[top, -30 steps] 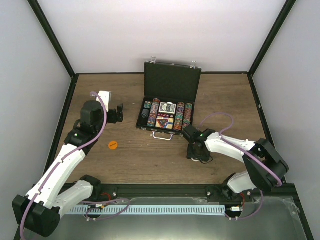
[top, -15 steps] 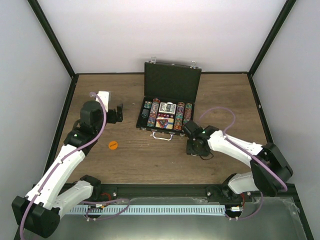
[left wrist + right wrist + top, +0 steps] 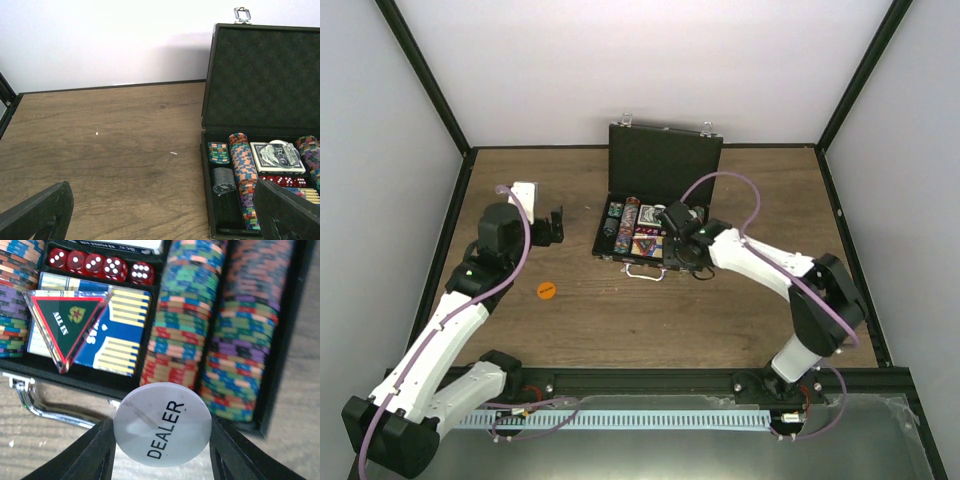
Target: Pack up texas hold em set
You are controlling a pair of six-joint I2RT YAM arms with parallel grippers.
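The set (image 3: 650, 238) sits at the far middle of the table (image 3: 770, 190), its case (image 3: 665, 160) open with the lid upright so the trays can take the loose pieces. My right gripper (image 3: 162, 452) is clamped on the white DEALER disc (image 3: 162, 424), pinching it by its edges over the case's near wall, beside the chip rows (image 3: 187, 325); I judge that is to lay it in flat. My left gripper (image 3: 552, 228) hangs spread wide and empty, left of the case. The right wrist view gives me the lettering, the triangle (image 3: 65, 320) lying on the blue deck (image 3: 117, 346), and red dice (image 3: 100, 264); only the top view shows an orange disc (image 3: 546, 290) out on the table, which I reckon is yet to be fetched
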